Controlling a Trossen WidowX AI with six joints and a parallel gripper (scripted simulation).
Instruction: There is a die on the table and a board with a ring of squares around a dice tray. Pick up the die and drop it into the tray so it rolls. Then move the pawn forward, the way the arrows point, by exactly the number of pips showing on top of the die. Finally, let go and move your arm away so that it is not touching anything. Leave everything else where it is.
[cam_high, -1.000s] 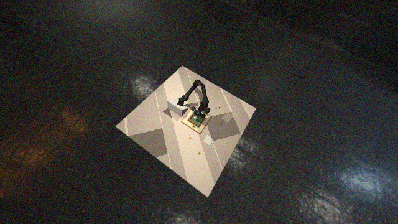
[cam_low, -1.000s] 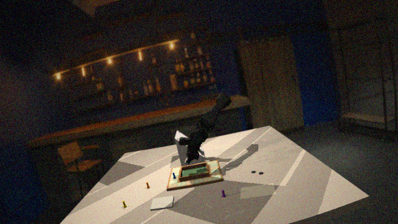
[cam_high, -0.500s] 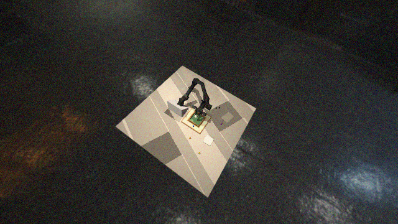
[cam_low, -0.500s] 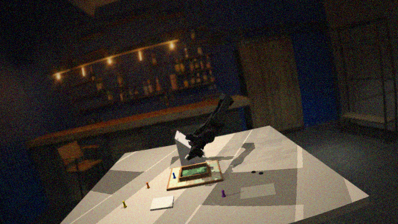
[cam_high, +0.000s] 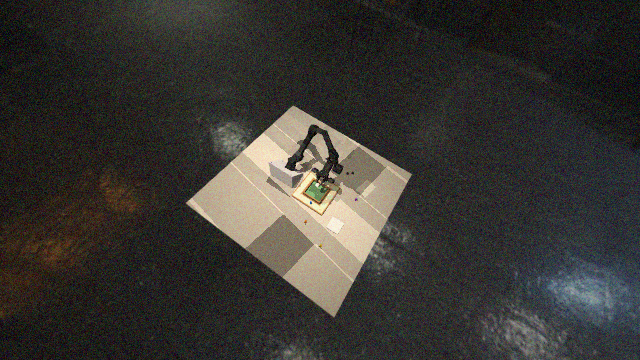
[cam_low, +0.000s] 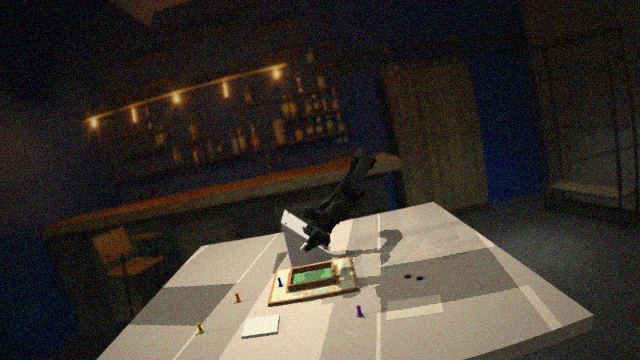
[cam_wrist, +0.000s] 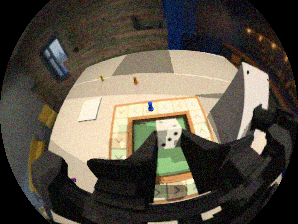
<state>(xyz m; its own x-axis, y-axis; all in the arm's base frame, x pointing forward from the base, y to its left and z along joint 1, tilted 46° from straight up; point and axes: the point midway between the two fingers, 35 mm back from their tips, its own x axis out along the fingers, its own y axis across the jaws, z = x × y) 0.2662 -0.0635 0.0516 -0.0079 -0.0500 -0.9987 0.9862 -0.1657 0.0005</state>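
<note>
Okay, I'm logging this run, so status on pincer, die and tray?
Pincer shut on die, held above tray. Blue pawn upright on ring. Nothing seen blocking the drop.
</note>
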